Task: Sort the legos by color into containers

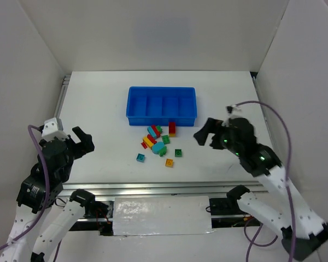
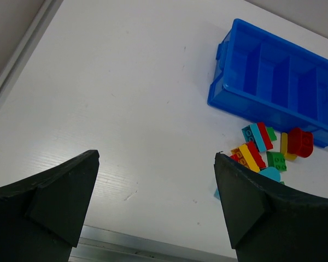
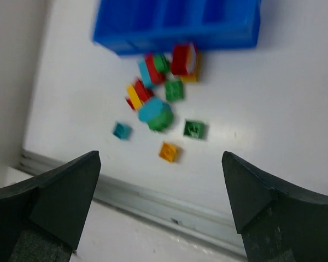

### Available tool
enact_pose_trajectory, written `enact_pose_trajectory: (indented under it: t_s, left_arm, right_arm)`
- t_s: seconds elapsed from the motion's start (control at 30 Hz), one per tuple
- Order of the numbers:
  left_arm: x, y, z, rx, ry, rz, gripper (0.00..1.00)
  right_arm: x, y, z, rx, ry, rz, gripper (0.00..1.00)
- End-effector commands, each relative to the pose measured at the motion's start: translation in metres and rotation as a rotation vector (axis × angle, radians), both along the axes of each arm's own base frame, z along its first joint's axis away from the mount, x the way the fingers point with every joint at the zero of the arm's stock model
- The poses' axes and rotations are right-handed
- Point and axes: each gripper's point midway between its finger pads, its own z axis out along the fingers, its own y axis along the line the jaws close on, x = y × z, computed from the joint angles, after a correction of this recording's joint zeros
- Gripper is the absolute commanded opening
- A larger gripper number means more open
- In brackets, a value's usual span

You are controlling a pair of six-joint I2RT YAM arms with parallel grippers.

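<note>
a: where are the legos [image 1: 157, 142] now?
b: all on the table [image 1: 98, 109], in one loose heap just at 6 o'clock of the blue tray [image 1: 132, 105]. a red brick [image 1: 172, 127], with a yellow one against it, lies nearly at the tray's near wall. three lie apart from the heap: a teal brick [image 1: 140, 158] at 7 o'clock, an orange-yellow brick [image 1: 169, 162] at 5 o'clock, a green brick [image 1: 178, 153] at 4 o'clock.
a: and the four compartments?
b: i see no brick in them, so i judge the sorting is not begun.
a: why do the arms stand so?
b: the left gripper [image 1: 83, 141] hangs at 9 o'clock of the heap, well apart; the right gripper [image 1: 206, 134] at 3 o'clock, nearer. both have the jaws spread wide and hold nothing. i think this leaves the heap free between them, and each wrist camera sees bricks and tray together.
a: which brick first?
b: probably a loose one, because the fingers fit around it without pushing neighbours. the packed ones are harder. the right wrist picture is blurred, so i cannot tell which ones touch.
</note>
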Motion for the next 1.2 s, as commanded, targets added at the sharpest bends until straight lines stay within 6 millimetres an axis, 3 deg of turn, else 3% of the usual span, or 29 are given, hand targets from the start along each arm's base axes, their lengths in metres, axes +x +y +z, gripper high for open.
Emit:
enact_pose_trajectory:
  t_s: [0.0, 0.07, 0.13, 0.17, 0.37, 0.47, 0.67, 0.8, 0.87, 0.97, 1.0, 1.03, 1.07, 1.17]
  left_arm:
    - [0.007, 0.001, 0.013, -0.026, -0.054, 0.026, 1.0]
    - [0.008, -0.004, 0.012, -0.033, -0.054, 0.002, 0.99]
    - [0.008, -0.007, 0.012, -0.037, -0.055, -0.013, 1.0]
    - [0.008, -0.007, 0.011, -0.035, -0.051, -0.014, 0.99]
    - [0.006, -0.01, 0.012, -0.042, -0.067, -0.037, 1.0]
    - [0.006, -0.012, 0.013, -0.041, -0.072, -0.051, 0.99]
    - [0.01, -0.017, 0.009, -0.033, -0.049, -0.074, 0.99]
    - [0.011, -0.019, 0.009, -0.031, -0.045, -0.084, 0.99]
    - [0.011, -0.019, 0.009, -0.029, -0.045, -0.088, 1.0]
    - [0.012, -0.021, 0.009, -0.031, -0.049, -0.098, 1.0]
    - [0.012, -0.021, 0.009, -0.031, -0.048, -0.099, 0.99]
    - [0.012, -0.021, 0.009, -0.029, -0.045, -0.101, 1.0]
    - [0.012, -0.021, 0.009, -0.029, -0.045, -0.101, 1.0]
    - [0.013, -0.022, 0.008, -0.028, -0.043, -0.106, 0.99]
  right_arm:
    - [0.024, 0.039, -0.063, -0.043, 0.138, 0.023, 0.99]
    - [0.037, 0.054, -0.103, -0.15, 0.247, 0.012, 0.99]
    - [0.044, 0.066, -0.124, -0.234, 0.283, -0.002, 0.99]
    - [0.05, 0.071, -0.144, -0.288, 0.33, -0.013, 0.98]
    - [0.068, 0.097, -0.186, -0.332, 0.386, 0.029, 0.88]
    - [0.075, 0.098, -0.203, -0.379, 0.414, 0.01, 0.84]
    - [0.074, 0.107, -0.226, -0.408, 0.456, 0.037, 0.72]
    - [0.073, 0.104, -0.241, -0.441, 0.479, 0.034, 0.7]
    - [0.072, 0.102, -0.248, -0.452, 0.49, 0.031, 0.59]
    - [0.07, 0.104, -0.254, -0.452, 0.505, 0.044, 0.55]
    - [0.07, 0.105, -0.256, -0.452, 0.51, 0.045, 0.51]
    - [0.07, 0.105, -0.256, -0.454, 0.509, 0.047, 0.35]
    - [0.069, 0.104, -0.255, -0.456, 0.511, 0.044, 0.28]
    - [0.07, 0.103, -0.243, -0.451, 0.489, 0.037, 0.16]
